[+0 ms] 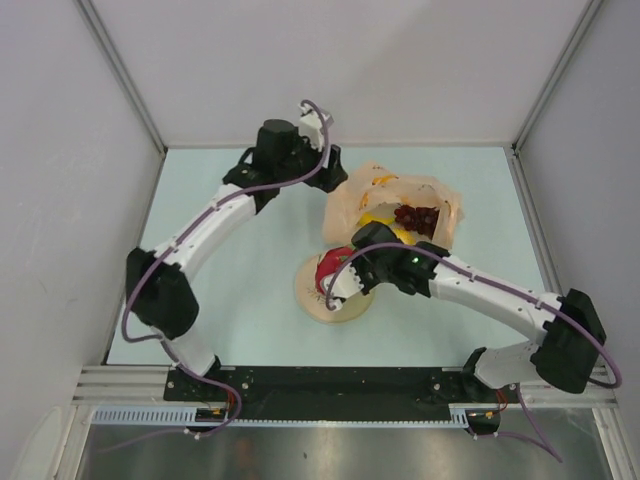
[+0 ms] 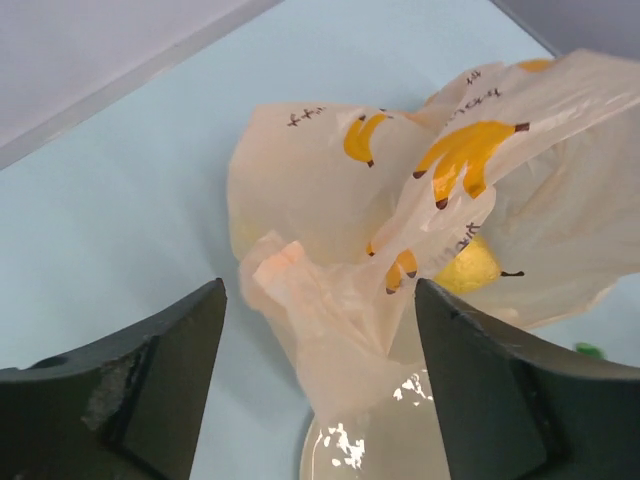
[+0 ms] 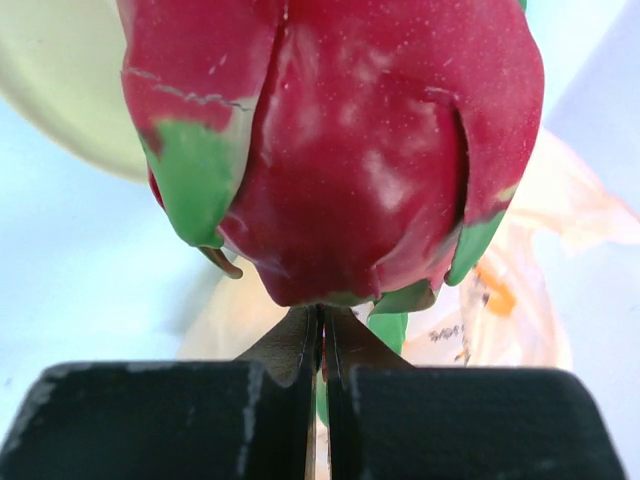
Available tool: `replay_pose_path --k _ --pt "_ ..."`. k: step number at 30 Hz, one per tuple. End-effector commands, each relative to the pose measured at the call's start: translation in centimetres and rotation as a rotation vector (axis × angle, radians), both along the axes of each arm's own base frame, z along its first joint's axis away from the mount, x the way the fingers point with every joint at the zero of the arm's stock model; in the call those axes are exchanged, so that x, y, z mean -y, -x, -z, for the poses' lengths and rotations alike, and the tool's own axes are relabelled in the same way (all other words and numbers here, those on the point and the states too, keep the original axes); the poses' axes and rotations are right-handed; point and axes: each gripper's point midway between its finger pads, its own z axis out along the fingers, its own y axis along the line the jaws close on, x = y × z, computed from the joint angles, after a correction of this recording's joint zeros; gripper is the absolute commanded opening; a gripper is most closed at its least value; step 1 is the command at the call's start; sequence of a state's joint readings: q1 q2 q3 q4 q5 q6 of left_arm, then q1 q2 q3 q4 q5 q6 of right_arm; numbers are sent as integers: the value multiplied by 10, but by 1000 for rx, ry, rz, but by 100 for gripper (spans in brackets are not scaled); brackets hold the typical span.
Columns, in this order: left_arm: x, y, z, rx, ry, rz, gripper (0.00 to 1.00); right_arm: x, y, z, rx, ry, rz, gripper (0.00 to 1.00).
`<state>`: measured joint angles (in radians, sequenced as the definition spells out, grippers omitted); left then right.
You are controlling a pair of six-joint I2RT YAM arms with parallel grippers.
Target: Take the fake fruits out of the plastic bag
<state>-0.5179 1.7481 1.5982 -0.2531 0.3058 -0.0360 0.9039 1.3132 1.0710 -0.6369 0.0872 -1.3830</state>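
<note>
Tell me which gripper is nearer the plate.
Right. The right gripper is over the plate, shut on the red fruit; the left gripper is open farther back, by the plastic bag.

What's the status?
Left claw open at thin peach plastic bag. Right claw shut on glossy red plastic fruit over round cream plate. Dark grape bunch in bag.

- A robotics lab test cell, not a home or shop.
- Plain pale panel walls (image 1: pixel 60 150) on aluminium posts (image 1: pixel 120 75) box in a mint-green desk (image 1: pixel 240 300).
- Two white robot arms (image 1: pixel 215 225) stand on a metal rail (image 1: pixel 330 383) at the desk's near edge, with purple cables (image 1: pixel 135 290) looped along them.
- The fake red fruit (image 3: pixel 340 150) is painted plastic with cracked paint.
</note>
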Motion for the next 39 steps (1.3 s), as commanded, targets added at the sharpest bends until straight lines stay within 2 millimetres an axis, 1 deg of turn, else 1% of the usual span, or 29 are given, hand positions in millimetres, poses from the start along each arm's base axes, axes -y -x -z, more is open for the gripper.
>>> replay_pose_path --k 1,2,3,4,5,6,7,8,9,10,11,12,13,14,15,16,17,18,19,20,21,23,25,26,27,29,30,36,39 --pt "-60 28 -93 134 91 -117 87 -35 -25 -18 157 -51 -12 0" --pt "-76 34 -92 110 87 -133 89 -41 -24 -14 150 -58 -26 0" --pt "-84 41 -93 100 95 -140 94 -47 -23 -10 139 -63 -37 0" --pt "-98 59 -97 106 102 -150 95 -54 -23 -3 128 -68 -48 0" --pt "-110 66 -93 97 104 -157 95 -61 -18 5 98 -72 -71 0" --pt "-117 76 -90 96 106 -159 96 -65 -17 12 83 -66 -82 0" --pt "-124 84 -67 68 76 -161 97 -70 -16 27 59 -42 -93 0" --pt "-132 100 -73 100 74 -158 97 -75 -14 34 45 -40 -107 0" --pt "-134 108 -67 104 57 -144 98 -79 -15 37 43 -42 -115 0" --pt "-134 118 -43 60 37 -121 98 -85 -17 46 36 -45 -130 0" --pt "-133 132 -41 65 42 -84 98 -89 -17 49 30 -48 -166 0" --pt "-123 151 -16 -2 58 12 98 -91 -20 50 35 -47 -179 0" --pt "-121 160 -8 -16 68 36 98 -100 -13 53 -6 -79 -243 0" --pt "-121 166 -12 13 106 45 98 -99 -14 61 -16 -63 -265 0" --pt "-117 177 -7 -37 176 78 100 -99 -20 63 0 -49 -290 0" --pt "-129 174 22 -100 192 22 100 -101 -20 66 -3 -49 -314 0" --pt "-135 171 28 -117 208 -13 100 -101 -23 74 -12 -38 -326 0" --pt "-140 171 46 -181 220 -50 100 -101 -29 75 3 -43 -338 0" --pt "-149 166 51 -194 227 -88 100 -103 -31 78 -3 -54 -346 0" --pt "-153 163 54 -203 232 -109 100 -105 -35 84 -5 -56 -344 0" --pt "-157 161 57 -215 237 -139 100 -110 -43 83 21 -75 -336 0" --pt "-163 157 58 -224 238 -164 99 -114 -49 87 35 -87 -330 2" --pt "-166 153 62 -235 241 -179 100 -117 -56 90 47 -102 -325 7" --pt "-166 153 62 -243 248 -178 99 -118 -58 91 48 -106 -331 13" --pt "-165 153 65 -255 254 -177 99 -117 -58 95 41 -100 -333 28" --pt "-163 151 66 -265 267 -167 99 -115 -59 97 49 -82 -348 37" --pt "-163 149 64 -262 269 -165 99 -113 -58 97 47 -73 -353 39" --pt "-162 139 63 -272 271 -166 99 -105 -61 101 25 -65 -322 39" --pt "-160 139 68 -299 279 -161 98 -104 -64 92 34 -87 -286 41"
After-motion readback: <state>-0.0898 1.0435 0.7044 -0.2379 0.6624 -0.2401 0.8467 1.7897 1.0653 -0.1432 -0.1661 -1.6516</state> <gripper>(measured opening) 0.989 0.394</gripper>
